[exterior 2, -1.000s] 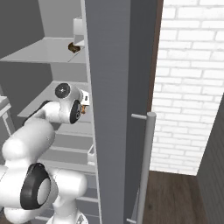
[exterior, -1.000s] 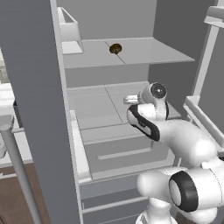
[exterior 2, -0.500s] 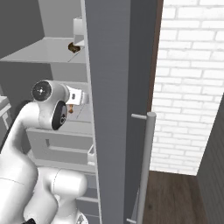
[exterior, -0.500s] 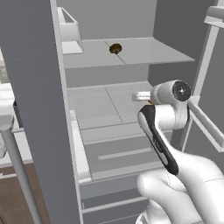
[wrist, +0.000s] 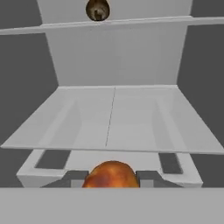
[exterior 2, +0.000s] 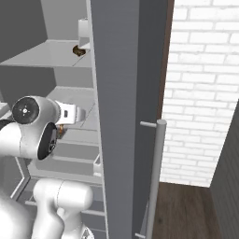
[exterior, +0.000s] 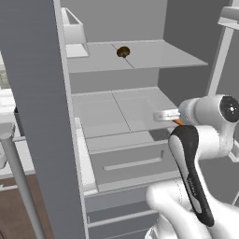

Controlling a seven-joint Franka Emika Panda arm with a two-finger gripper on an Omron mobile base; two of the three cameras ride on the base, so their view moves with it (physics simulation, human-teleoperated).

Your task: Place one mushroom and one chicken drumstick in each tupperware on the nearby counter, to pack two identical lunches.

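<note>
Open fridge (exterior: 116, 107): arm drawn back in front of the middle shelf (wrist: 113, 118), gripper (wrist: 112, 175) closed on an orange-brown chicken drumstick (wrist: 112, 176), prob. so it can be carried out to the tupperware. Mushroom (exterior: 123, 51) sits on the upper shelf, well apart from the gripper. Hand view shows the drumstick between the fingers; left base view gives just an orange sliver (exterior: 179, 122) beside the wrist.

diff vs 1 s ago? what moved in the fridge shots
The white arm swung: its hand, low over the middle shelf a second ago, pulled back out of the fridge toward the base. It carries an orange-brown chicken drumstick between its fingers. Nothing was let go. The small brown mushroom sits as before on the upper grey shelf, and the fridge door and drawers have not shifted.
</note>
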